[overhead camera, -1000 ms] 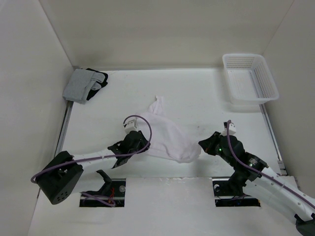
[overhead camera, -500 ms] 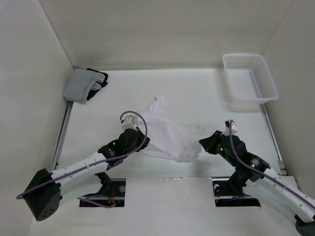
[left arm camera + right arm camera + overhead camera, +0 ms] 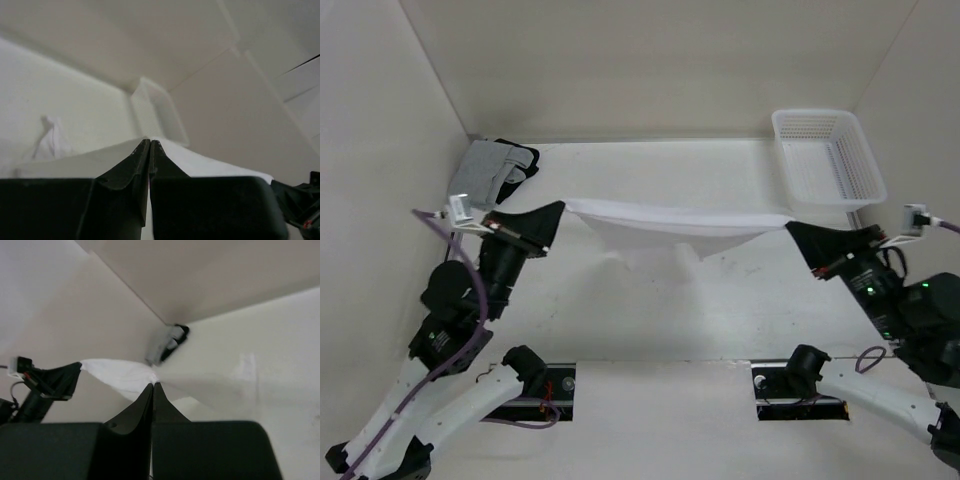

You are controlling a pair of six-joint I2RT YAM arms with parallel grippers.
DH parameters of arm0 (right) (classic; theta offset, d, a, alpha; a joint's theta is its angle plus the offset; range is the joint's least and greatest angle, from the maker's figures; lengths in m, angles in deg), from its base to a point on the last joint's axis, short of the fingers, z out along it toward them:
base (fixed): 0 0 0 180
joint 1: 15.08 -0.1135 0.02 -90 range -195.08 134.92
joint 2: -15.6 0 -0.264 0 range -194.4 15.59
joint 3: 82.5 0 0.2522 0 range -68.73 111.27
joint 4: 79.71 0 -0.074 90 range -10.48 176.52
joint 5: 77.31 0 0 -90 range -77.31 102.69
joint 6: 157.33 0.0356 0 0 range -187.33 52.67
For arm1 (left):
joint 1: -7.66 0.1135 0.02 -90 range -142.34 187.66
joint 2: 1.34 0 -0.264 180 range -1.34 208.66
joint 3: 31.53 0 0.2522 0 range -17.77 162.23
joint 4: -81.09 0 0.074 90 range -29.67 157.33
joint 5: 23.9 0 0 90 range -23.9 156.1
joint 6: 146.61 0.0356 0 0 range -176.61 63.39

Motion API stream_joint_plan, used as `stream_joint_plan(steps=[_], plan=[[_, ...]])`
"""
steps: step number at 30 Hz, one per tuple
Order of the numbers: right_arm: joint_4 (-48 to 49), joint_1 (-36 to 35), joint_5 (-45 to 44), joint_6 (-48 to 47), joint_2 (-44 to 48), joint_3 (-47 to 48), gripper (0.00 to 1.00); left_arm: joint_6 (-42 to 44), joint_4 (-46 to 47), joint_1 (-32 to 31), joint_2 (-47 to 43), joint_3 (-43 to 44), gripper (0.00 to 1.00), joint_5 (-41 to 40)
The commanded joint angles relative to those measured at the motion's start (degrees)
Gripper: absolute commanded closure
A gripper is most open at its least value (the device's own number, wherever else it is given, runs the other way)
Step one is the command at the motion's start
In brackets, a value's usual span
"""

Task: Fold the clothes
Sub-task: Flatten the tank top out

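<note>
Both arms have lifted and spread, so the thin white shorts-like fabric garment [image 3: 670, 222] hangs taut above the white table [image 3: 740, 310], left gripper [image 3: 558, 207] and right gripper [image 3: 792, 228] each pinched shut on one end, likely to flatten it.

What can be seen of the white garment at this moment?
The white garment is thin, soft-looking cloth, stretched into a taut band between the arms. The left gripper pinches one end, the right gripper the other, both shut on it. Its middle hangs down in loose folds; whether they reach the table is unclear.
</note>
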Motion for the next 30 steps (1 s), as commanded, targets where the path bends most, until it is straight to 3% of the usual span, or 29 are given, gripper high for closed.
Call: stream_joint_plan(steps=[1,5,9,13,18,22,30], plan=[[2.5,-4.3,-5.2,-5.7,-2.0,8.3,1.0,4.1,2.7,0.5,-1.0,6.3,1.0,-3.1],[6.0,-8.3,-7.7,-10.9,-6.4,15.5,1.0,4.6,7.3,0.9,-0.6,9.9,0.99,-5.2],[10.4,-7.2,-9.1,-17.7,-12.9,19.2,1.0,7.8,12.9,2.6,3.0,11.4,0.99,-7.9],[11.7,1.5,-2.5,-17.9,-21.1,21.4,1.0,8.4,17.4,5.4,10.0,10.1,0.99,-8.2],[16.9,23.3,17.5,-10.2,-35.5,25.1,1.0,7.2,23.7,14.8,23.6,12.1,0.99,-5.7],[17.7,34.2,27.9,-5.9,-51.3,37.9,1.0,2.2,24.1,23.7,36.7,21.3,1.0,2.3],[8.8,35.6,30.9,-6.4,-68.9,71.8,1.0,1.1,20.3,30.8,48.5,43.9,1.0,10.6]])
